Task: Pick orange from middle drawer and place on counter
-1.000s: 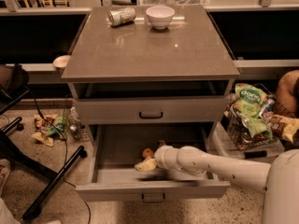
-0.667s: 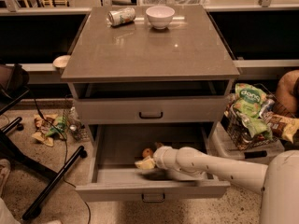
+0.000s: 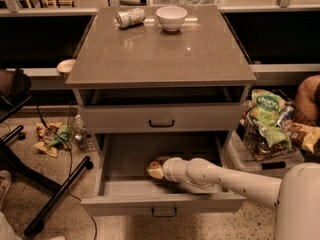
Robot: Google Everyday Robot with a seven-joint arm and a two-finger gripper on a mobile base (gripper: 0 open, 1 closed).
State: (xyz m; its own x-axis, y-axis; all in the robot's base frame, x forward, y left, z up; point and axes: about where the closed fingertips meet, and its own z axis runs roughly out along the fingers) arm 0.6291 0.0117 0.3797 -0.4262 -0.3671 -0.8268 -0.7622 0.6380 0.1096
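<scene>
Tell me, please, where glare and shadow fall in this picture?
Camera view: faint glare spots on the glossy counter. Same view: the open middle drawer is shaded inside, which dims the gripper sitting near its middle. The recess under the counter is darkest.

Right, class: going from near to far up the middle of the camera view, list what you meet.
Front of the open drawer → the gripper, reaching inside that drawer → the closed drawer above → the counter → the white bowl near the counter's far edge.
</scene>
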